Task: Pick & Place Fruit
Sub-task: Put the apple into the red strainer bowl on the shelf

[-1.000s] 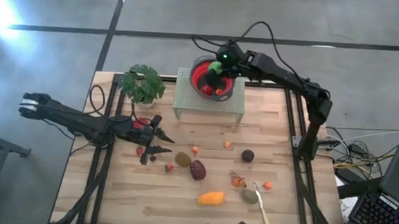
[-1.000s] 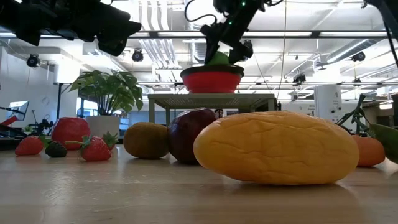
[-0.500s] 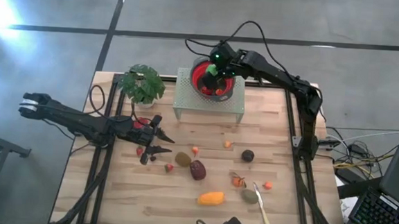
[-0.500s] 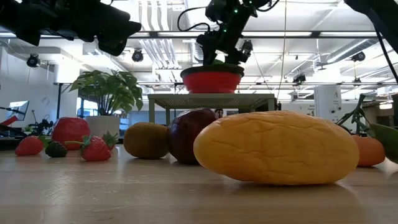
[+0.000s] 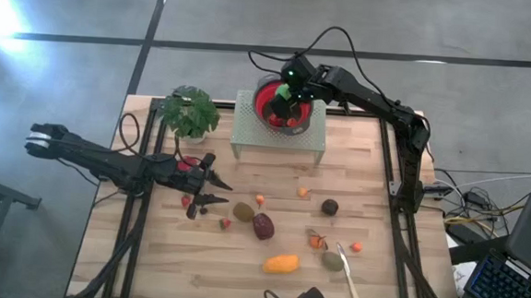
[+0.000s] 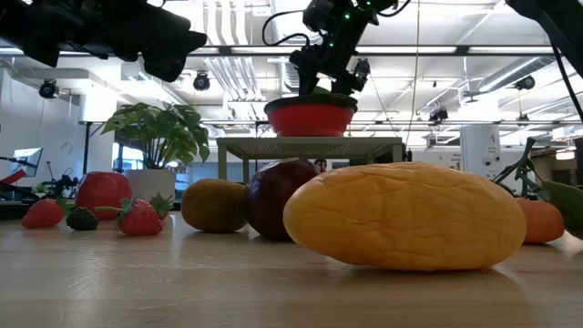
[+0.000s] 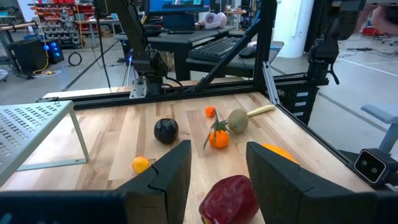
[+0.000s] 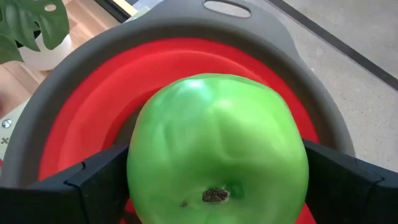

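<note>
Right gripper (image 5: 284, 98) is over the red bowl (image 5: 267, 94) on the perforated metal stand (image 5: 248, 128) at the bench's far edge, with the green apple (image 8: 217, 149) between its fingers (image 8: 93, 180); the fingers flank it on both sides, but can't tell if they are pressing it or have let go. Apple sits inside the bowl rim, with small red pieces beside it. Left gripper (image 5: 210, 186) hovers over the left-middle of the bench (image 5: 375, 165), fingers partly apart, nothing held. Just past it: strawberries (image 6: 138, 217), brownish-green oval (image 5: 243, 210), maroon fruit (image 5: 263, 226). Orange oval (image 5: 281, 263) lies near the front edge, the pale utensil (image 5: 348, 279) and a greenish fruit (image 5: 332, 260) at front right, the dark round fruit (image 5: 329, 207) centre right. Open wood between stand and fruit cluster, plus a clear strip along the right rail. Potted plant (image 5: 188, 113) crowds the far-left corner beside the stand. In the low view the orange oval fills the foreground and hides much of the bench behind it; bowl contents are hidden by its rim there. The right wrist view has the apple at its centre, so the bowl floor is mostly covered
</note>
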Tool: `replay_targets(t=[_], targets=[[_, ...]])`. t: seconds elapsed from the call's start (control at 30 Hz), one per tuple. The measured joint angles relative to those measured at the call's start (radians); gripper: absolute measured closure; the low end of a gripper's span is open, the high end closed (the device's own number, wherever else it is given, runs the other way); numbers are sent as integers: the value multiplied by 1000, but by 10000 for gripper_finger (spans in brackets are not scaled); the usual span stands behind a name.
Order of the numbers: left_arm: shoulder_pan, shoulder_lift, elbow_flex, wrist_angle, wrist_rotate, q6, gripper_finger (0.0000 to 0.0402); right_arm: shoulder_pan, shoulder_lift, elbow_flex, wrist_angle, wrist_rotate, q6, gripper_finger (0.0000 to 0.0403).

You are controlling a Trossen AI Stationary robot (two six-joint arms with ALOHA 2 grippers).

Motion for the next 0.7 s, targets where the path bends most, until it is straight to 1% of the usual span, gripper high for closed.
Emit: replay_targets(t=[0.1, 0.3, 0.37, 0.7], targets=[[-1, 0, 0, 0, 0, 0, 241, 0, 0, 0, 1, 1, -4, 6], [-1, 0, 0, 0, 0, 0, 241, 0, 0, 0, 1, 7, 4, 4], [-1, 0, 0, 0, 0, 0, 241, 0, 0, 6, 0, 24, 4, 5], [0, 0, 0, 0, 0, 0, 241, 1, 0, 109, -68, 31, -25, 3]])
